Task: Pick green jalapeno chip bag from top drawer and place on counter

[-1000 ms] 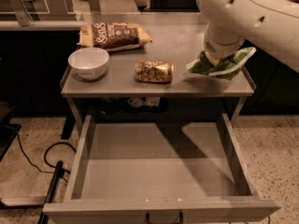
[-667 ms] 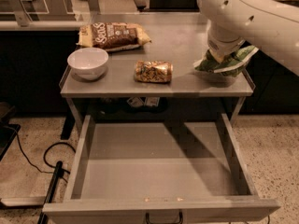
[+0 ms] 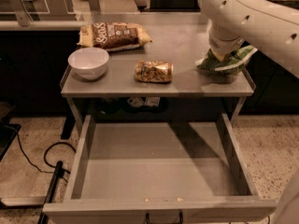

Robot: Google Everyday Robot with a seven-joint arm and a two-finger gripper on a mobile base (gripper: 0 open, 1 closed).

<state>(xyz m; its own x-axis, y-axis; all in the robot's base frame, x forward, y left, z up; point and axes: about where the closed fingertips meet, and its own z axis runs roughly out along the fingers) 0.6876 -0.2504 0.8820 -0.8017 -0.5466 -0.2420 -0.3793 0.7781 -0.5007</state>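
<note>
The green jalapeno chip bag (image 3: 232, 61) is at the right end of the counter (image 3: 187, 78), at or just above its surface, partly covered by my white arm. My gripper (image 3: 222, 54) is right over the bag, mostly hidden under the arm's wrist. The top drawer (image 3: 159, 171) is pulled fully open below the counter, and its grey bottom shows nothing in it. Its dark handle (image 3: 162, 217) is at the front edge.
On the counter are a white bowl (image 3: 88, 62) at the left, a brown-and-cream bag (image 3: 114, 35) at the back and a small golden-brown can on its side in the middle. A black cable (image 3: 35, 164) lies on the floor at the left.
My arm and the green bag have shifted slightly to the right over the counter's right end. Nothing else has moved.
</note>
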